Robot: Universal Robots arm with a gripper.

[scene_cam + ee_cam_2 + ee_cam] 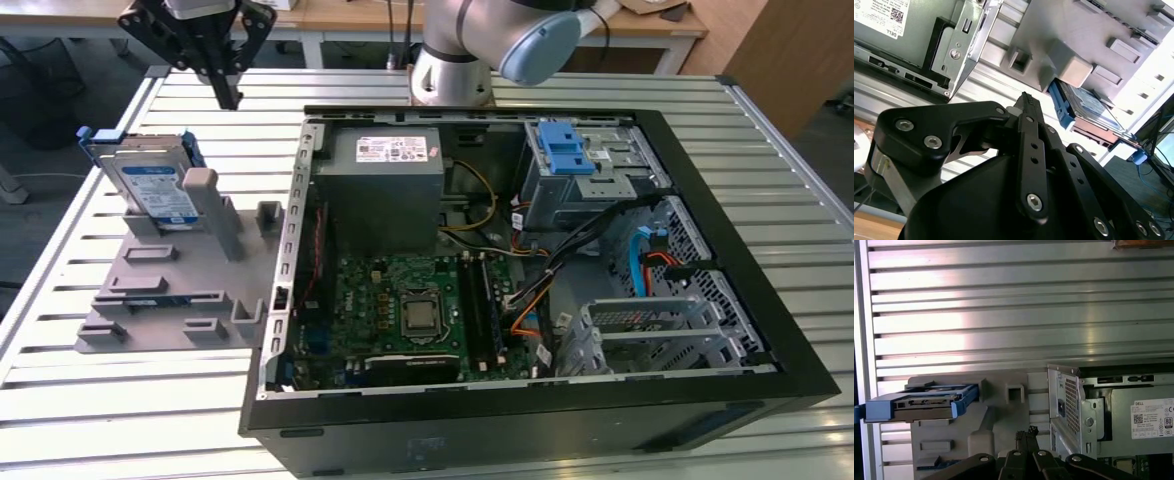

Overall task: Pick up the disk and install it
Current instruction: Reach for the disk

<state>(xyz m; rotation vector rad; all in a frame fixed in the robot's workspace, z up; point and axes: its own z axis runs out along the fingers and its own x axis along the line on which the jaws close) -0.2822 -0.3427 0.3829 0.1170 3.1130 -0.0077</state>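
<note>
Clock bearings are taken in the exterior view, 12 at the far edge.

- Slatted metal table (107, 420): carries everything. Grooved and shiny, so a dropped part would likely slide or catch an edge in a slot.
- Open computer case (534, 435): lying on its side, centre to 3 o'clock. Loose cables (534, 290) run through the interior. My guess is they are the likeliest snag for anything carried in.
- Grey power supply (387, 190): at 10 to 11 o'clock inside the case. Not the target.
- Grey holding fixture (160, 290): at 9 o'clock of the case, apart from it.
- The disk (150, 185): stands on edge in the fixture's far slot, blue carrier around it, untouched. A grey post (203, 195) stands just beside it at 3 o'clock, and a finger could strike it. A nudge off-centre could tip or jam the disk.
- Gripper (228, 95): hangs at 1 o'clock of the disk, well above it. Fingers are pressed together with nothing between them. Coming down like this, it would knock the disk rather than straddle it.
</note>
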